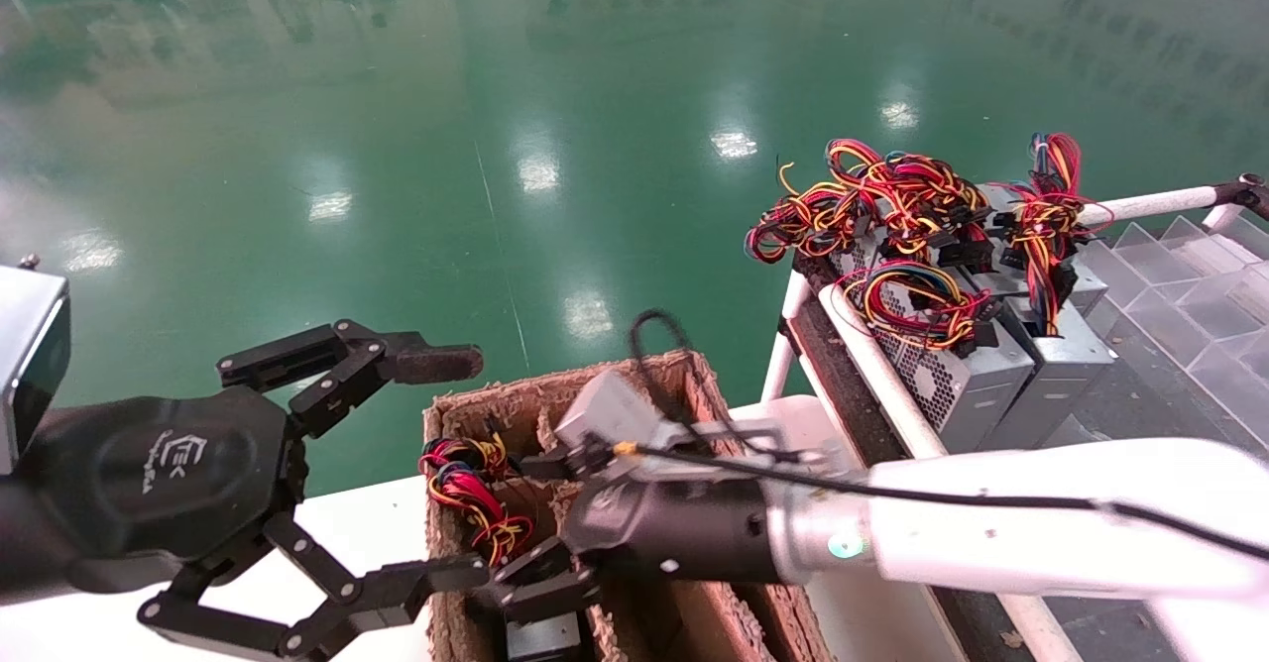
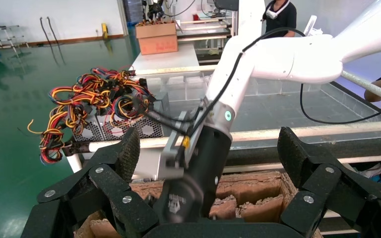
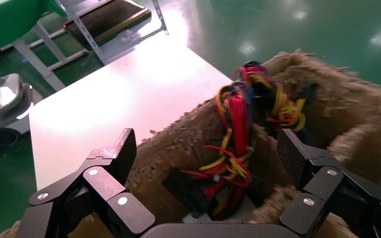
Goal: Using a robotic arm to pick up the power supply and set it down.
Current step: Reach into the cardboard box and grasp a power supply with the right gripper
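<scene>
My right pincer (image 1: 530, 583), released, hangs above the power supply (image 3: 228, 148) in the carton (image 1: 684, 385) to straddle it; left pincer (image 1: 397, 464) released, idle.

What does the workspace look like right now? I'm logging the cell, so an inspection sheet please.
Surface: white table, bare part beside the box.
Job's things: power supply low in the fibre box, wires above it.
Clutter: more power supplies on the right rack.
Grippers: right gripper open over the box; left gripper open beside it.
Cables: black cable along the right arm.
Surroundings: green floor.
</scene>
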Action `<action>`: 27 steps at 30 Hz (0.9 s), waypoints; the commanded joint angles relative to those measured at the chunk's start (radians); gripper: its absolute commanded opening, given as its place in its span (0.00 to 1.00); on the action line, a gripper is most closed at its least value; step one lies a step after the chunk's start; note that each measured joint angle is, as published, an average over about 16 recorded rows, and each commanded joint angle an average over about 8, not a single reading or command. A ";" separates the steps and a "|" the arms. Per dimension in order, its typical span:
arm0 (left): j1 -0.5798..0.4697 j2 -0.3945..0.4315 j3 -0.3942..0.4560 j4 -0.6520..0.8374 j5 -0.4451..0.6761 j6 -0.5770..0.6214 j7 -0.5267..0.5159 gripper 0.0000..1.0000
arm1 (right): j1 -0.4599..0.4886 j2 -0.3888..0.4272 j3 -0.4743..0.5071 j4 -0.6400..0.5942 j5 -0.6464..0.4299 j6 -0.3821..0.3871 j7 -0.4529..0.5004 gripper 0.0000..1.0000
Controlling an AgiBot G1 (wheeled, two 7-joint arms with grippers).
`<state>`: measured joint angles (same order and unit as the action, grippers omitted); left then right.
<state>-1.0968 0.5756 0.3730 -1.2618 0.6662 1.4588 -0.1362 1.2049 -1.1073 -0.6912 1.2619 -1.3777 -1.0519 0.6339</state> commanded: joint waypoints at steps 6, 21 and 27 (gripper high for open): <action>0.000 0.000 0.000 0.000 0.000 0.000 0.000 1.00 | -0.017 -0.043 -0.029 0.017 -0.059 0.057 0.044 0.49; 0.000 0.000 0.000 0.000 0.000 0.000 0.000 1.00 | -0.065 -0.072 -0.024 0.007 -0.073 0.136 0.065 0.00; 0.000 0.000 0.000 0.000 0.000 0.000 0.000 1.00 | -0.072 -0.077 -0.015 -0.010 -0.051 0.137 0.045 0.00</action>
<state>-1.0969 0.5755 0.3733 -1.2618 0.6661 1.4587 -0.1361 1.1357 -1.1865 -0.7063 1.2467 -1.4292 -0.9161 0.6790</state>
